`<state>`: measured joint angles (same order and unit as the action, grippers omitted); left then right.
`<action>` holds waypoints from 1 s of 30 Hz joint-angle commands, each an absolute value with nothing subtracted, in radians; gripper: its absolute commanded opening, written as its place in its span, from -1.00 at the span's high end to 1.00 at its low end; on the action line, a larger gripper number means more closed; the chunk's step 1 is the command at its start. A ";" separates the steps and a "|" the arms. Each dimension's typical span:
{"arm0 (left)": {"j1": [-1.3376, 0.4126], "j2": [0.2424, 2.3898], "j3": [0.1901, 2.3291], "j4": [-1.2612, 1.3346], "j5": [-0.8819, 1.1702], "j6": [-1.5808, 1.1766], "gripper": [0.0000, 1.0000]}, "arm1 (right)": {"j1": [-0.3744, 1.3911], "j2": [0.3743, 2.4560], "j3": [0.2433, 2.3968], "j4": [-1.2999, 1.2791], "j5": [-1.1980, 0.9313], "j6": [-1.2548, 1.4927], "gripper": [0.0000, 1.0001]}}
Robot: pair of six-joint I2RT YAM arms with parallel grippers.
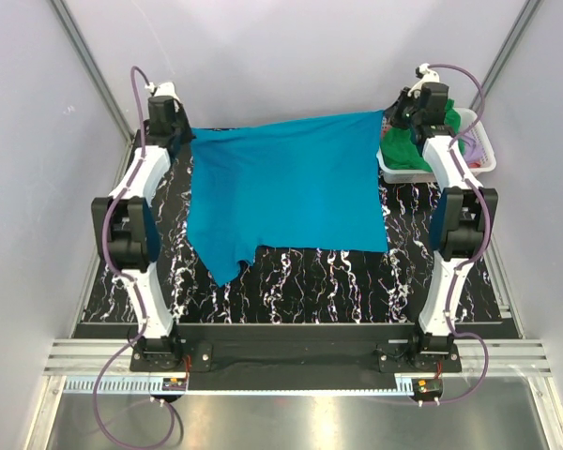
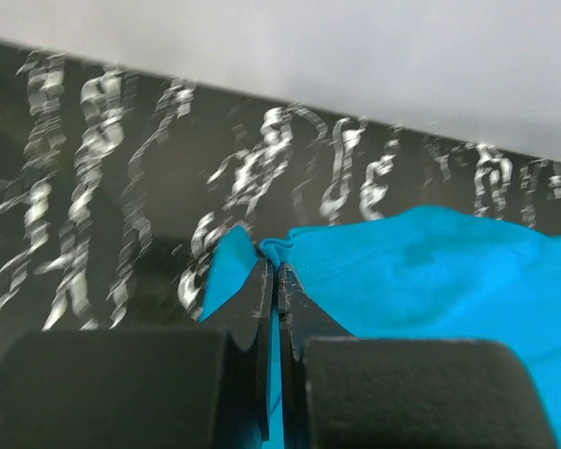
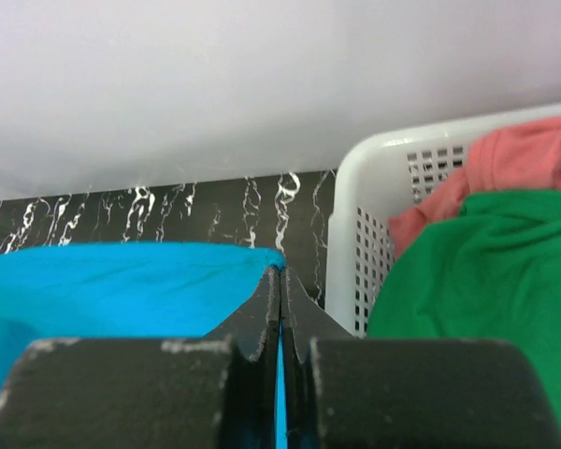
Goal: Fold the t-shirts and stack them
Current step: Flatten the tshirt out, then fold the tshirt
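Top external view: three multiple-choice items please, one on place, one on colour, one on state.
1. The white basket sits at: A) the far right of the table; B) near left; C) centre.
2. The spread t-shirt is: A) lilac; B) teal-blue; C) coral-pink.
3. The left end effector and right end effector are: A) open; B) shut on the spread t-shirt; C) shut on the white basket.
Key: 1 A, the top view shows it at the far right corner; 2 B, plain in every view; 3 B, each wrist view shows teal cloth pinched between closed jaws.
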<state>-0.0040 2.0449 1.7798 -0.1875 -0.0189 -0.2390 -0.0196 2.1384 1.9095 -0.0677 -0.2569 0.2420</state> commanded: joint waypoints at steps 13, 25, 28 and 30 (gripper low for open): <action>0.018 1.235 1.404 -0.035 -0.301 -0.310 1.00 | -0.017 1.453 1.750 -0.405 -0.183 0.255 1.00; 0.018 0.836 1.385 -0.331 -0.505 -0.287 1.00 | -0.017 1.108 1.792 -0.646 -0.204 0.239 1.00; 0.018 0.830 1.445 -0.402 -0.523 -0.272 1.00 | -0.017 1.082 1.809 -0.646 -0.207 0.265 1.00; 0.018 0.838 1.473 -0.402 -0.549 -0.253 1.00 | -0.017 1.075 1.810 -0.634 -0.195 0.285 1.00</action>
